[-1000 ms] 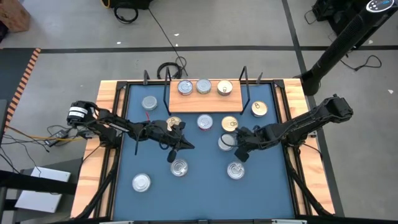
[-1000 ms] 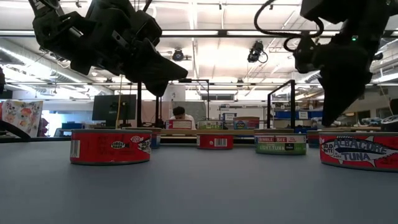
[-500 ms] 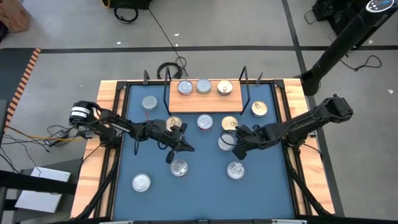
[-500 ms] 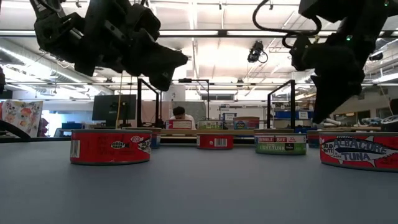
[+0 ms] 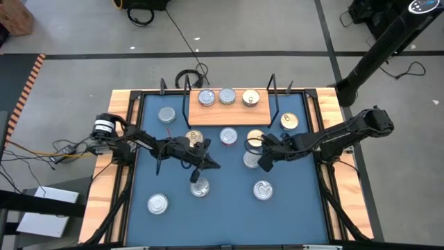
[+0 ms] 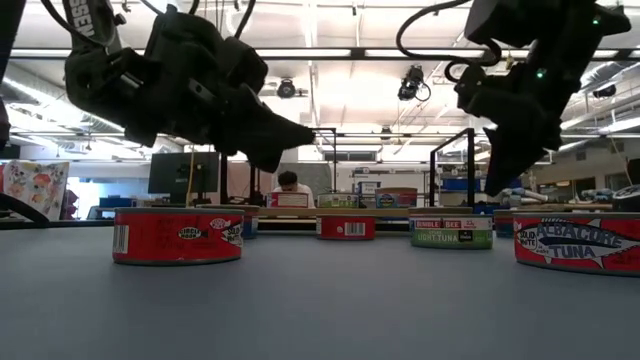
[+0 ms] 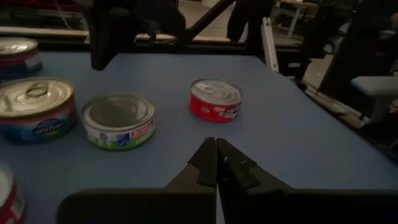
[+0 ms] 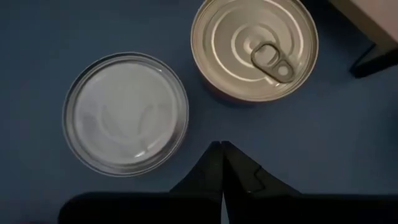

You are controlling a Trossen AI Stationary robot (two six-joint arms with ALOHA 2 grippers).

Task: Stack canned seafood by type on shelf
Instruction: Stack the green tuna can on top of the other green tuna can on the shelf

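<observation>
Blue tabletop (image 5: 305, 208) is strewn with tins (image 5: 199, 187); three more tins (image 5: 227, 96) are lined up on the shelf (image 5: 264, 105). Both tools, left tool (image 5: 212, 165) and right tool (image 5: 249, 146), are held closed and empty above the loose tins.

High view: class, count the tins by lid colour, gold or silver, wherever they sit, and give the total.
Gold-lidded tins: 4
Silver-lidded tins: 8
Total: 12
</observation>
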